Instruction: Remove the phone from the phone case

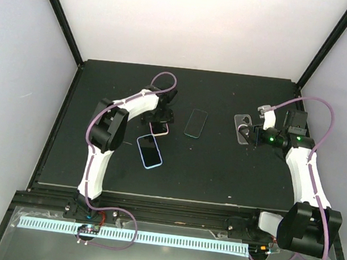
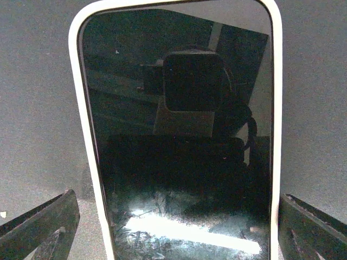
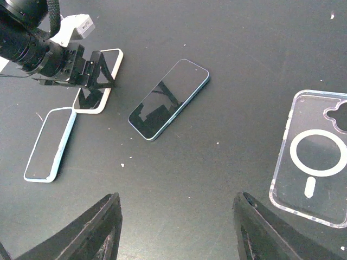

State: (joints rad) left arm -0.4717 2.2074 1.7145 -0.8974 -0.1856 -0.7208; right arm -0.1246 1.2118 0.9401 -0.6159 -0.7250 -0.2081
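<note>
A phone in a white case (image 2: 179, 135) lies screen up on the black table and fills the left wrist view. My left gripper (image 2: 176, 235) is open and low over it, with one finger (image 2: 40, 227) outside each long edge of the case. From above, the same white-cased phone (image 1: 159, 129) shows just below my left gripper (image 1: 162, 115). My right gripper (image 3: 179, 233) is open over bare table with nothing between its fingers. It hovers at the right of the table (image 1: 255, 137), beside an empty clear case (image 1: 243, 124).
A second phone in a light blue case (image 1: 149, 150) lies just in front of the white one. A bare teal-edged phone (image 1: 195, 122) lies at mid table. The clear case (image 3: 317, 162) lies flat right of my right fingers. Raised black rails edge the table.
</note>
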